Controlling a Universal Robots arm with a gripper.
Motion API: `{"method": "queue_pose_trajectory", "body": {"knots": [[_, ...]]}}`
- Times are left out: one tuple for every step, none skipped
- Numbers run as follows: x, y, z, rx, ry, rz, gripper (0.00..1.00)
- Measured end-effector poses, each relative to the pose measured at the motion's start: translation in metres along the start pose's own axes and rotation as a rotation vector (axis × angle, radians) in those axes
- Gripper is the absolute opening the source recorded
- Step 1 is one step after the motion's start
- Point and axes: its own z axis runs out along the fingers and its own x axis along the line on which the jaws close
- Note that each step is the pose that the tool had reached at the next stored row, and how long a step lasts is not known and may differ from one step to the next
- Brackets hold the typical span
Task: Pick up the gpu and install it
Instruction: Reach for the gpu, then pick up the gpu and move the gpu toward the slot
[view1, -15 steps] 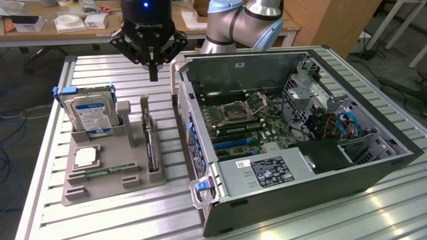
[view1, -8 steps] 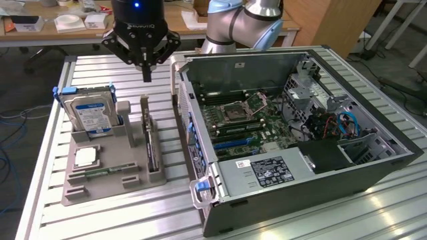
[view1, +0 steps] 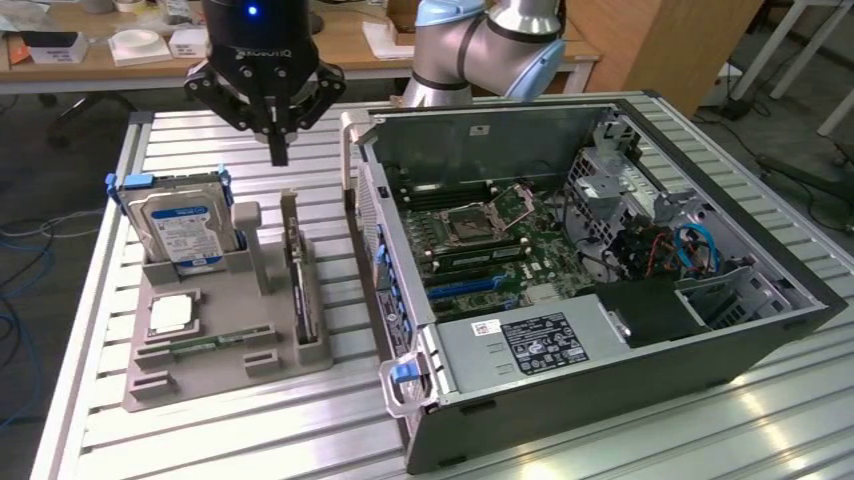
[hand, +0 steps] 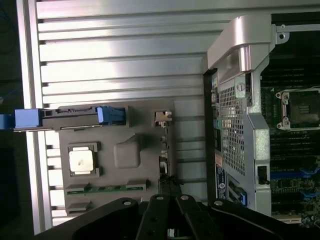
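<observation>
Pincer (view1: 278, 152): clenched, holding nothing, hanging over the far end of the grey holder tray (view1: 200, 378) | gpu (view1: 304, 300): upright on edge in the tray's slot (untouched), between hard drive (view1: 187, 225) and open computer case (view1: 601, 300) | desk (view1: 240, 440): slatted metal

Grey tray (view1: 260, 315), silver hard drive (view1: 187, 230) with blue label, green motherboard (view1: 497, 240), black gripper (view1: 278, 155), dark gpu (view1: 303, 295).

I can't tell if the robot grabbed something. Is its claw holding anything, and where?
Nothing is held. The gripper is shut and empty, in the air above the gpu, which stands on edge in the grey tray.
</observation>
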Motion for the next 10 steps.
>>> {"method": "queue_pose_trajectory", "body": {"knots": [[0.0017, -0.0001, 0.0001, 0.0, 0.0005, 0.0, 0.1], [0.0033, -0.0003, 0.0001, 0.0002, 0.001, 0.0, 0.1], [0.0043, -0.0003, 0.0002, 0.0001, 0.0011, 0.0, 0.1], [0.0043, -0.0003, 0.0002, 0.0001, 0.0011, 0.0, 0.1], [0.0043, -0.0003, 0.0002, 0.0001, 0.0011, 0.0, 0.1], [0.0043, -0.0003, 0.0002, 0.0001, 0.0012, 0.0, 0.1], [0.0043, -0.0003, 0.0001, 0.0001, 0.0012, 0.0, 0.1], [0.0043, -0.0003, 0.0002, 0.0001, 0.0011, 0.0, 0.1], [0.0043, -0.0003, 0.0001, 0.0001, 0.0012, 0.0, 0.1], [0.0043, -0.0003, 0.0002, 0.0001, 0.0012, 0.0, 0.1]]}}
